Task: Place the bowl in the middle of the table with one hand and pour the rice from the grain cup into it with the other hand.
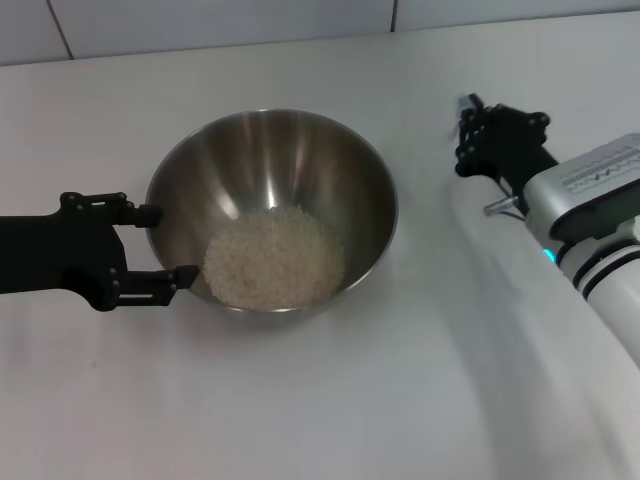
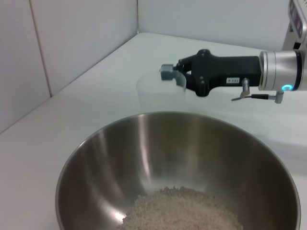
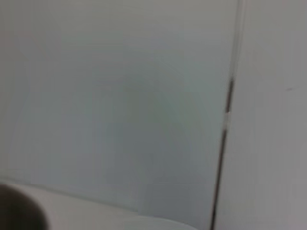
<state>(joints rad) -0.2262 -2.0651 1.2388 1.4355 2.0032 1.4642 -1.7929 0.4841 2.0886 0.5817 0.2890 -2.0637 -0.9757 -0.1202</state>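
The steel bowl (image 1: pixel 270 160) stands in the middle of the white table (image 1: pixel 330 400) with a pale heap of rice (image 1: pixel 272 258) in its bottom. My left gripper (image 1: pixel 168 245) is at the bowl's left side, its two fingers spread apart above the rim. My right gripper (image 1: pixel 466 112) is to the right of the bowl, toward the back. In the left wrist view it (image 2: pixel 167 73) is shut on the rim of the clear grain cup (image 2: pixel 159 96), which stands upright and looks empty. The bowl (image 2: pixel 144 143) and rice (image 2: pixel 182 208) fill that view's foreground.
A white tiled wall (image 1: pixel 200 25) runs along the table's far edge. The right wrist view shows only blurred white wall and table.
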